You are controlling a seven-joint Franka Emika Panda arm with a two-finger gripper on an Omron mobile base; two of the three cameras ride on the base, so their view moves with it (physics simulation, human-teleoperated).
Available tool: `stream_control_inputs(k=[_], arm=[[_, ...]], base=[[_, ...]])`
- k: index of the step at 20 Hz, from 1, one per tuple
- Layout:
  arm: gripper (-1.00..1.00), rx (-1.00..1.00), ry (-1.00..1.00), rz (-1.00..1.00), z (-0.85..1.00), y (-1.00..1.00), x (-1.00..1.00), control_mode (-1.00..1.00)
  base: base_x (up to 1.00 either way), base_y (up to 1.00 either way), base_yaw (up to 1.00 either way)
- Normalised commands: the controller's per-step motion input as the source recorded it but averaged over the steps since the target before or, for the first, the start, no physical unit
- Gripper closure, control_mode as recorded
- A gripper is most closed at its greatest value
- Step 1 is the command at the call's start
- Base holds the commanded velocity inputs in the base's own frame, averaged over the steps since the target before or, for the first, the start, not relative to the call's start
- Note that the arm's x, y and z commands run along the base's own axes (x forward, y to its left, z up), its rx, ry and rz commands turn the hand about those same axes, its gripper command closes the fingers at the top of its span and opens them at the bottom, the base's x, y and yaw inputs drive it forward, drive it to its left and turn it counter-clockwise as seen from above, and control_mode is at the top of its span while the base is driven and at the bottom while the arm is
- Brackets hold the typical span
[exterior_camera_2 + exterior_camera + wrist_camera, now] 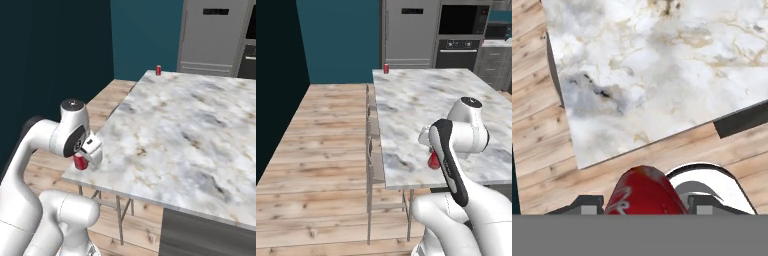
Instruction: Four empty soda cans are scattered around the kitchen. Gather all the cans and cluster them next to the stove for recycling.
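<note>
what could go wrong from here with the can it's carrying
The pincer is shut on a red can near the marble counter corner; a low swing could knock it against the edge. The grip looks to sit high on the can, so it might tilt or slip. A second can still waits at the far corner.

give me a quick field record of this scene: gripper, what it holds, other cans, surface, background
gripper: two-finger gripper shut on a red cylindrical soda can
held can: lifted above the near corner of the island, also seen in the left base view
other can: second red soda can upright at the far left corner of the island
surface: white-grey marble island top
floor: light wooden planks
background: grey tall cabinet, black built-in wall oven, teal wall
</note>
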Motion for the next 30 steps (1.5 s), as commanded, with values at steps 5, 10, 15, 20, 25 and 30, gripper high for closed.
stream_control_inputs(k=[5, 10, 15, 20, 25, 30], arm=[[1.00, 0.00, 0.00, -0.05, 0.00, 0.00, -0.03, 1.00], [1.00, 0.00, 0.00, 0.00, 0.00, 0.00, 0.00, 1.00], [1.00, 0.00, 0.00, 0.00, 0.00, 0.00, 0.00, 1.00], [1.00, 0.00, 0.00, 0.00, 0.00, 0.00, 0.00, 1.00], [1.00, 0.00, 0.00, 0.00, 0.00, 0.00, 0.00, 1.00], [1.00, 0.00, 0.00, 0.00, 0.00, 0.00, 0.00, 1.00]], base=[[-0.13, 0.00, -0.07], [-0.39, 0.00, -0.12], [-0.43, 0.00, -0.12], [-0.12, 0.00, -0.20], [-0.11, -0.02, -0.36], [-0.09, -0.11, -0.42]])
